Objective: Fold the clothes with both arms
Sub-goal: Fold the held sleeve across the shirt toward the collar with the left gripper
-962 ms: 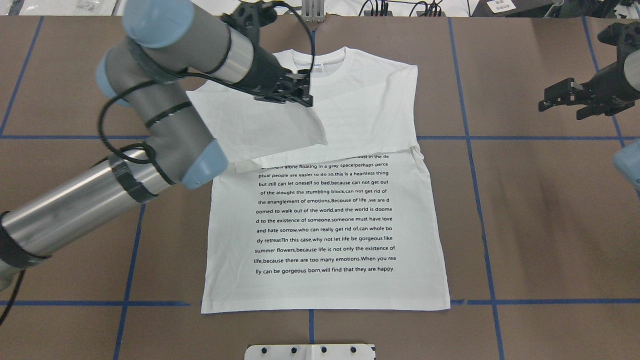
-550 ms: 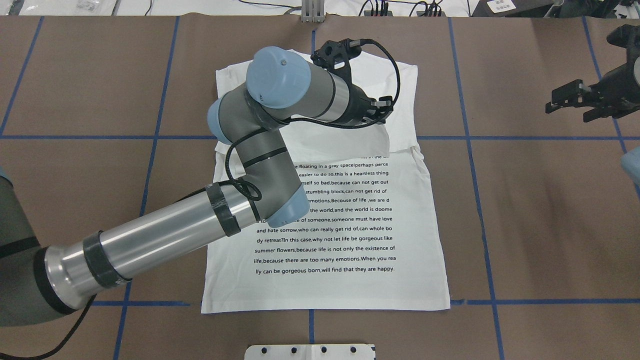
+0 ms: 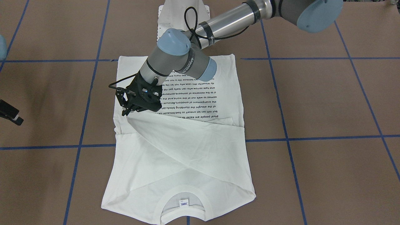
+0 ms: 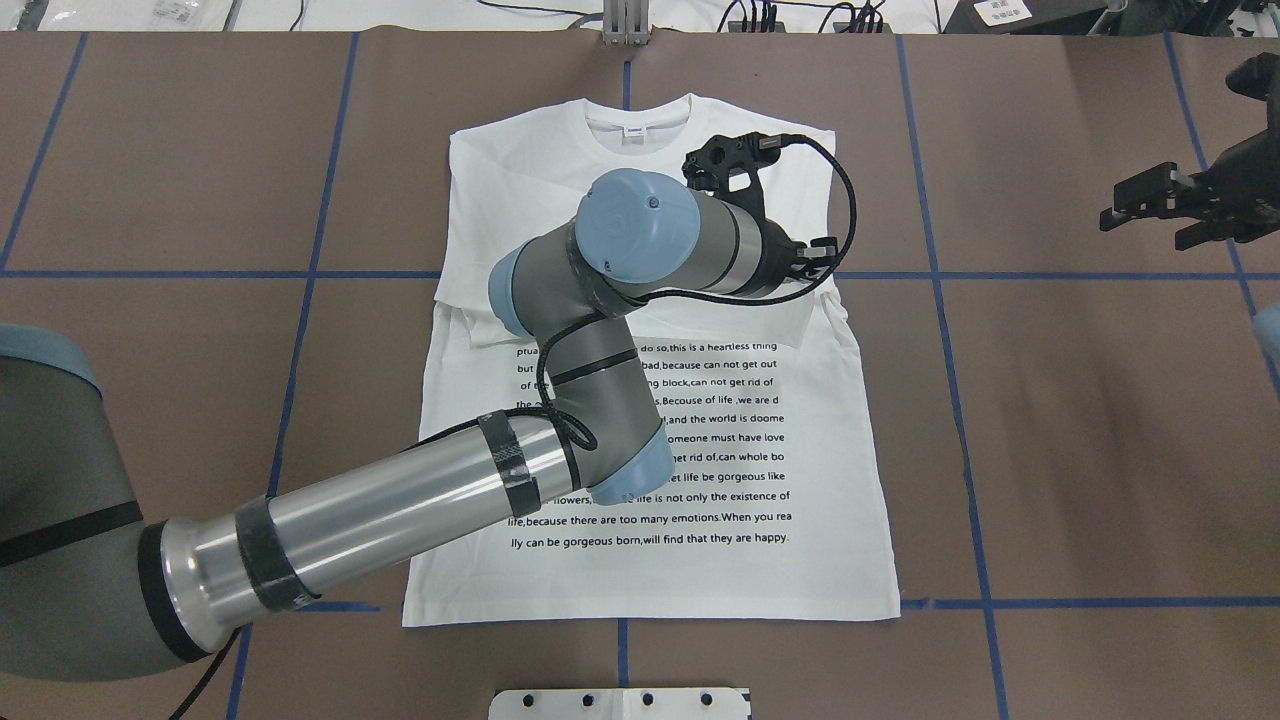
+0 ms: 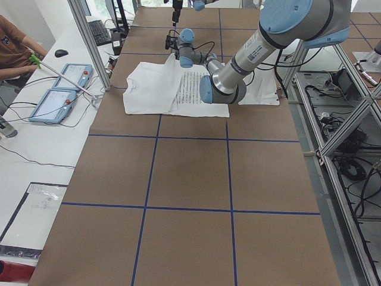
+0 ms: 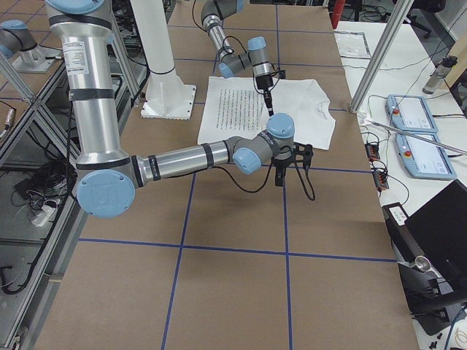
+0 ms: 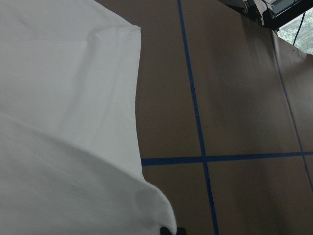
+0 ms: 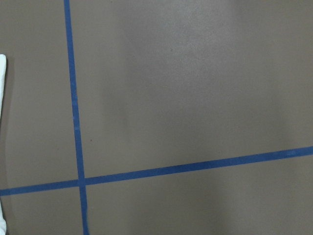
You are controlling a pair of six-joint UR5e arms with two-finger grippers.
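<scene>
The shirt (image 4: 700,560) is lying flat in the middle of the worktop (image 4: 1050,450), hem toward the near edge and collar (image 4: 635,125) toward the far edge. The left arm (image 4: 400,500) is reaching across the printed text (image 4: 740,480). Its jaws are at the shirt's right side and appear to be pinching the end of a sleeve (image 3: 187,131) that is crossing the chest. The right arm (image 4: 1230,190) is hanging apart near the worktop's right edge, its jaws spread and holding nothing. The cloth is probably light, soft and limp, so it is likely sagging wherever it is not supported and creeping on the smooth covering. The two hem corners look like the best holds, one for each arm.
</scene>
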